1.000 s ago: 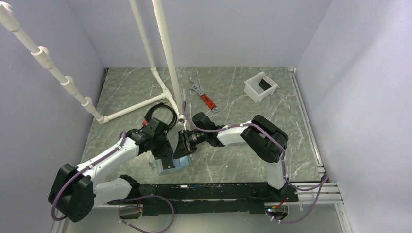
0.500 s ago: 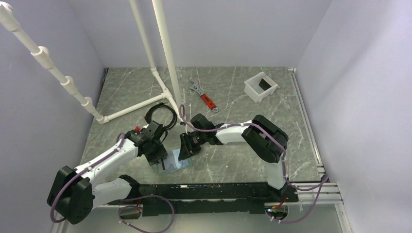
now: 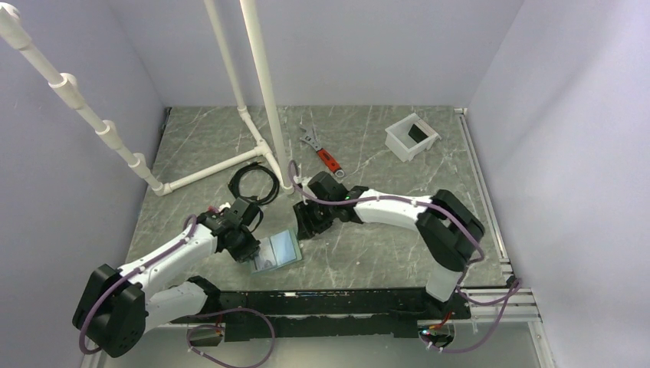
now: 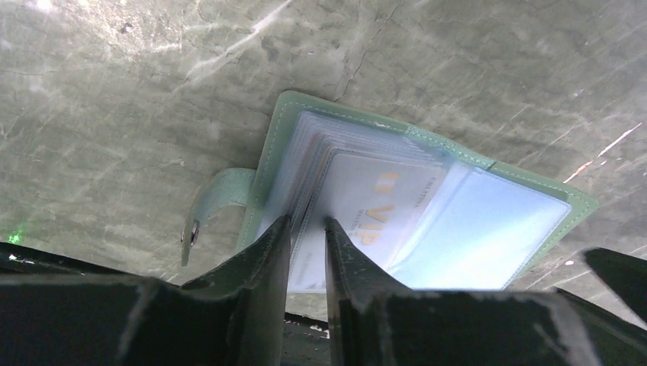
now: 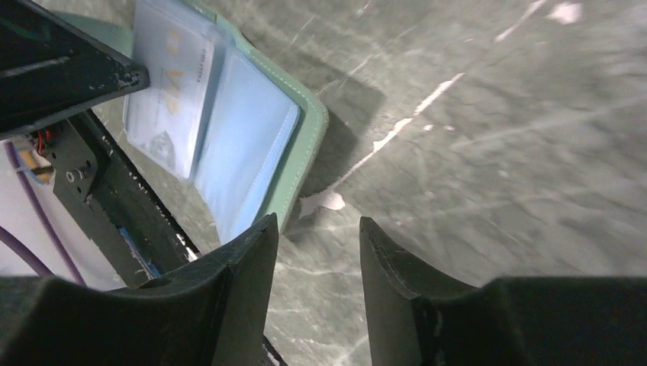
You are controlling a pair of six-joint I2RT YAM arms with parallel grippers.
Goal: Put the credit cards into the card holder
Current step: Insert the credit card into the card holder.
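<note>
The card holder (image 3: pixel 280 249) lies open and flat near the table's front edge, with mint-green rims (image 4: pixel 276 152) and clear sleeves. A pale credit card (image 4: pixel 374 206) with orange "VIP" lettering sits in a sleeve, and the page to its right looks plain light blue. My left gripper (image 3: pixel 251 248) is at the holder's left side. In the left wrist view its tips (image 4: pixel 307 221) stand over the sleeves at the near edge, a narrow gap apart, with nothing clearly pinched. My right gripper (image 3: pixel 310 224) hangs open over bare table, up and right of the holder (image 5: pixel 294 152), holding nothing.
A black cable coil (image 3: pixel 253 182) lies behind the left gripper, beside the white pipe frame (image 3: pixel 257 142). Farther back are a red-handled wrench (image 3: pixel 322 155) and a white tub (image 3: pixel 411 136). The black base rail (image 3: pixel 345 303) runs just in front of the holder.
The right gripper drew back up and right off the card holder and opened wider. The left gripper slid to the holder's left edge and narrowed. The holder's right part now lies uncovered.
</note>
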